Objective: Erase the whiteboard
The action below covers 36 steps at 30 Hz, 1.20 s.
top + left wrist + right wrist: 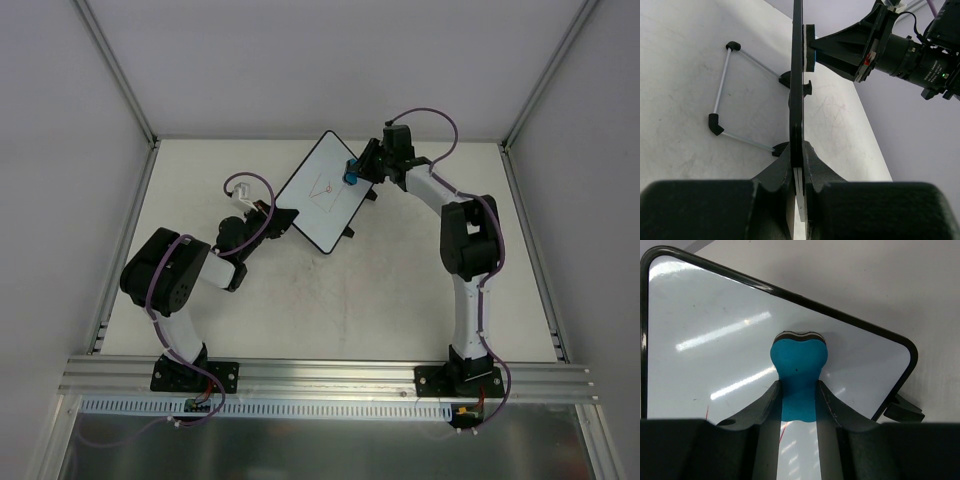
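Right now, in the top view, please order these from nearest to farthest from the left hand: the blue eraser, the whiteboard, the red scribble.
1. The whiteboard: the left hand grips its near-left edge, so they touch.
2. The red scribble: around the middle of the board.
3. The blue eraser: at the board's far-right edge, held in the right hand.

Legible text: none; the tiny white print on the right arm's black cylindrical housing (pixel 912 57) is too small to read, and the faint red marks (pixel 325 187) on the whiteboard (pixel 300 205) form no letters or numbers.
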Motion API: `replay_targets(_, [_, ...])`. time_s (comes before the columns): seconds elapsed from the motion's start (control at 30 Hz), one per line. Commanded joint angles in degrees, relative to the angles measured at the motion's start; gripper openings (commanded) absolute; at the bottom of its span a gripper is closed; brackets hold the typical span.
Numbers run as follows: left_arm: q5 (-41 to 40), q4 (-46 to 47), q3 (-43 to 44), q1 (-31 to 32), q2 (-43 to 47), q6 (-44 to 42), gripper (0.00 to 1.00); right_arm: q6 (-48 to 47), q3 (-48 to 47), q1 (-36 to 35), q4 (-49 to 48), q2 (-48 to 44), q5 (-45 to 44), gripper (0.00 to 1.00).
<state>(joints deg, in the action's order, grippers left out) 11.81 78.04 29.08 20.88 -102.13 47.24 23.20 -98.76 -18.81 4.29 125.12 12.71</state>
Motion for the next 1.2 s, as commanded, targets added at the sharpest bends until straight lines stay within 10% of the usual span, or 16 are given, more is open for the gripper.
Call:
replay_targets(0.0, [0.8, 18.3, -1.5, -0.4, -1.6, -4.9, 0.0, 1.2, 1.2, -0.4, 2.7, 0.8, 0.2, 0.0])
replay_targets(1.17, [3.5, 14.0, 1.3, -0.4, -1.0, -6.4, 0.0, -22.7, -1.7, -16.6, -1.6, -4.3, 10.9, 0.02])
